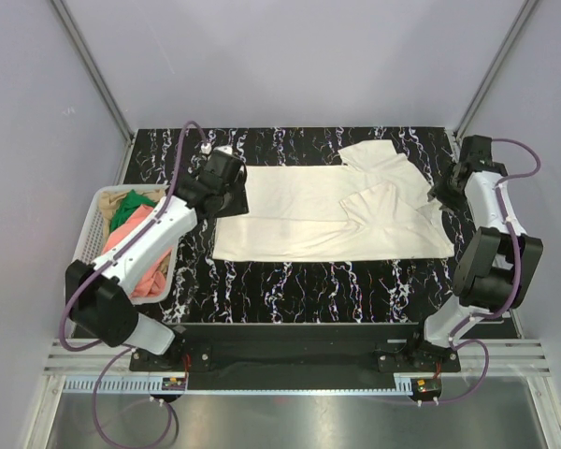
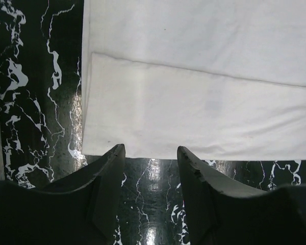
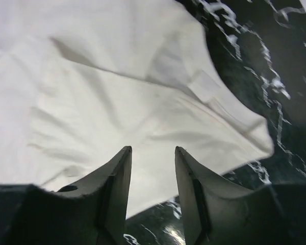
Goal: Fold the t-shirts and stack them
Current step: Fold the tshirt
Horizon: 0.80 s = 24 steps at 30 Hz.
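In the top view, the cream-white t-shirt (image 1: 309, 210) lies spread across the middle of the black marbled table (image 1: 290, 281). Its straight hem is at 9 o'clock and its sleeves and neck are at 3 o'clock. One sleeve is turned in over the body and the other sticks out toward 1 o'clock. I see no readable print on it from here.

My left gripper (image 1: 234, 195) sits at the shirt's 9 o'clock edge, and my right gripper (image 1: 442, 195) is at its 3 o'clock edge. At 9 o'clock of the shirt, well apart from it, stands the white mesh basket (image 1: 87, 229). It holds a green shirt (image 1: 123, 213), a tan one (image 1: 136, 197) and a salmon-pink one (image 1: 148, 273). My left arm crosses over the basket and hides part of the heap.

In the left wrist view, the left gripper (image 2: 150, 158) has its jaws spread with nothing between them, only bare table (image 2: 35, 102) below. The cream-white t-shirt (image 2: 194, 102) begins right at the fingertips (image 2: 115, 153), toward 12 o'clock. A folded upper layer shows as a straight edge running across it.

In the right wrist view, the right gripper (image 3: 152, 153) is also parted and holding nothing, with its tips over rumpled cloth. The cream-white t-shirt (image 3: 107, 102) fills the frame from 9 to 1 o'clock. At 2 o'clock of the tips a small white tag (image 3: 206, 84) lies on it, too small to read. Table (image 3: 275, 76) shows at 3 o'clock.
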Each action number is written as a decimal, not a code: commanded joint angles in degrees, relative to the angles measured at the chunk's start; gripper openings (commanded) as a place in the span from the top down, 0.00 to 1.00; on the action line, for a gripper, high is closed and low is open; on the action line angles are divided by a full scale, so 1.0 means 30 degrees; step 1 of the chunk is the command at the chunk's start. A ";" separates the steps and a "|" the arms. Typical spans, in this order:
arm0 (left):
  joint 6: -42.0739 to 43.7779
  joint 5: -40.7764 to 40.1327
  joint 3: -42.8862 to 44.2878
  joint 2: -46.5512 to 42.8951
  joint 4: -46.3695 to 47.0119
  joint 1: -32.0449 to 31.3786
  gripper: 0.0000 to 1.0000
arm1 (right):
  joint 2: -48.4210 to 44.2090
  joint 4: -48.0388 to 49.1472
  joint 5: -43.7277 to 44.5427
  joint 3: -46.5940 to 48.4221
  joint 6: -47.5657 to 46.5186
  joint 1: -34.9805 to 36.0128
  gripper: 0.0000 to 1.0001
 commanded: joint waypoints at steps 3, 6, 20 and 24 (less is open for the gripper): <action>0.2441 0.2451 0.1637 -0.1948 0.0407 0.0053 0.49 | 0.0390 0.3613 -0.5268 0.2160 0.0035 0.0270 0.47; 0.3057 0.3069 0.1814 -0.2243 0.0847 0.0053 0.48 | 0.2235 0.4403 -0.6205 0.4209 -0.0315 0.0329 0.41; 0.5752 0.9750 -0.0119 -0.2244 0.3513 -0.0035 0.48 | 1.3038 0.8159 -0.9780 1.5368 -0.0404 0.0329 0.38; 0.6339 0.9398 -0.0558 -0.1834 0.4360 -0.0005 0.48 | 1.5886 0.8188 -1.0890 1.9669 -0.0318 0.0358 0.37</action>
